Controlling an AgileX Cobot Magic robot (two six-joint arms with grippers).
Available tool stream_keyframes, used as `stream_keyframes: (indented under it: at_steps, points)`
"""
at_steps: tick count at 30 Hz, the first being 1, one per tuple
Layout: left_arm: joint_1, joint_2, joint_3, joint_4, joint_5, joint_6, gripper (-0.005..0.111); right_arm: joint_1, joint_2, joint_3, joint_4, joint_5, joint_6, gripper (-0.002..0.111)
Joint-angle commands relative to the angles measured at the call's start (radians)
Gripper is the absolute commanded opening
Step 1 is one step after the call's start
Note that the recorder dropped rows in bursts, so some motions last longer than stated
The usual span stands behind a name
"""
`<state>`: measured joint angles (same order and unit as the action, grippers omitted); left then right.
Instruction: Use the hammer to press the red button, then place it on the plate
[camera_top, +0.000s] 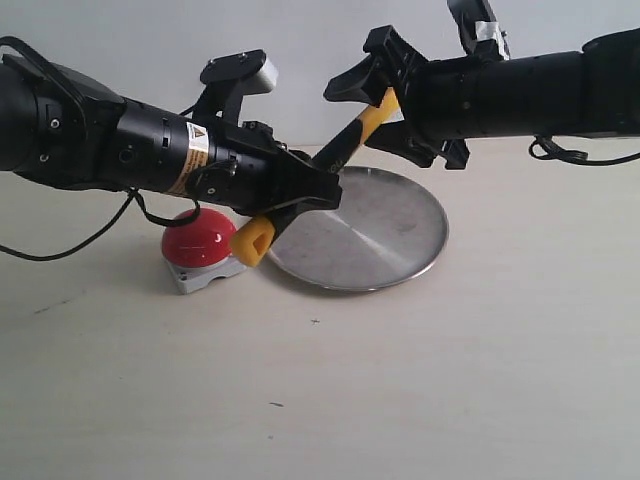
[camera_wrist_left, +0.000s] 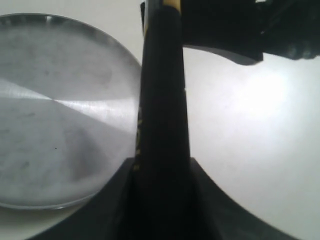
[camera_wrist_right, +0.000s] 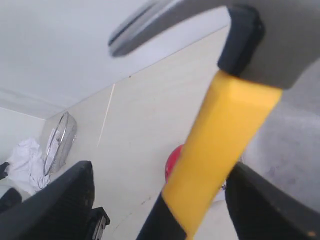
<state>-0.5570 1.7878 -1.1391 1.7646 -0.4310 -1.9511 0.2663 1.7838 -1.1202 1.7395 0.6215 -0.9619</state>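
My left gripper (camera_top: 305, 190) is clamped on the black grip of the hammer (camera_top: 340, 145). The hammer hangs slantwise in the air at the frame's centre, head toward the upper right and yellow tail low. My right gripper (camera_top: 395, 112) straddles the yellow neck with its claw wide, gripping nothing. I read this as a hand-over between arms. I'd centre the neck in that open claw, close it firmly, and only then loosen the left, since a gap between the two grips would drop the hammer. The plate (camera_top: 390, 240) lies just right of centre beneath the handle, and nothing rests in it. The red button (camera_top: 195, 235) sits just left of the plate, below the left gripper, with the yellow tail close beside it.
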Motion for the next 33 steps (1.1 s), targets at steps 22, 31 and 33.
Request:
stream_keyframes:
  at_steps: [22,31,33]
  points:
    - [0.120,-0.099,0.008,-0.020,-0.095,-0.021,0.000,-0.034,-0.534,0.365,-0.722,-0.059,0.229,0.016]
    - [0.149,-0.218,0.095,-0.020,-0.074,-0.023,0.000,-0.034,-0.923,0.789,-0.434,-0.316,-0.080,0.000]
    - [0.149,-0.242,0.123,-0.020,-0.064,-0.023,0.000,-0.034,-0.989,0.849,-0.271,-0.295,-0.242,0.000]
